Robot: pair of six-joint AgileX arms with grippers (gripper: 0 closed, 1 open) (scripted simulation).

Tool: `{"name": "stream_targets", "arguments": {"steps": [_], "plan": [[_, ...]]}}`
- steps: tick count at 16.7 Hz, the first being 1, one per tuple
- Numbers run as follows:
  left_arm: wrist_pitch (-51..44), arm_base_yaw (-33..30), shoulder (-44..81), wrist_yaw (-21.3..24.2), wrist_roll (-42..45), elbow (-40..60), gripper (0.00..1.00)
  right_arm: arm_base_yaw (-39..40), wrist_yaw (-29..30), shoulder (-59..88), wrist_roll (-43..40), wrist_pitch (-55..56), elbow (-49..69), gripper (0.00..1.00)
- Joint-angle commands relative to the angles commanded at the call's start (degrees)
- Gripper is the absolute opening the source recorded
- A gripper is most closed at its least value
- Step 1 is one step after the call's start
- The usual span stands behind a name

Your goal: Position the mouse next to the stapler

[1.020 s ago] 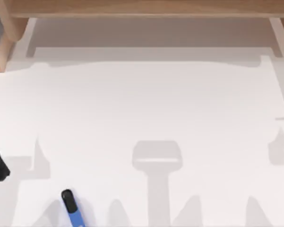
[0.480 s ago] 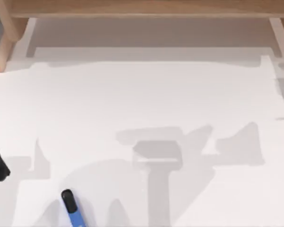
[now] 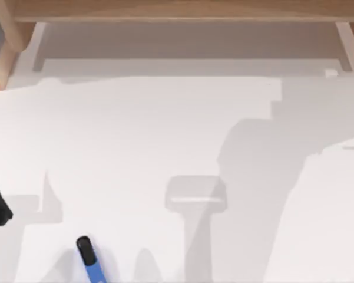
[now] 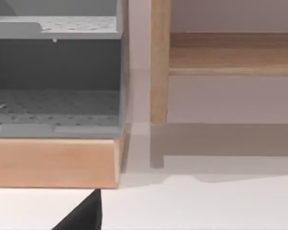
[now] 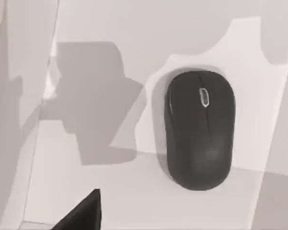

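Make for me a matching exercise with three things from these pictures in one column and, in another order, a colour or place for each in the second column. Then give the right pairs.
Things:
1. mouse
2. stapler
3. wooden shelf

Colour or place:
A. blue and black, at the bottom edge of the top view, toward the left
B. light brown, along the far edge of the table
C. all black with a scroll wheel, lying flat on the white surface in the right wrist view

Pairs: 1-C, 2-A, 3-B
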Motion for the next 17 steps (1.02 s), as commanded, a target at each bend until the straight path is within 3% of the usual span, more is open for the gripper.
{"name": "stream_targets", "arguments": {"steps": [7,17], "plan": [[0.00,0.00,0.00,0.00,0.00,0.00,1.00,-1.64,-0.72,19.63,-4.70,-11.11,19.28,1.00],[0.00,0.00,0.00,0.00,0.00,0.00,1.00,-1.49,-0.78,19.74,-4.80,-9.87,17.89,1.00]]}}
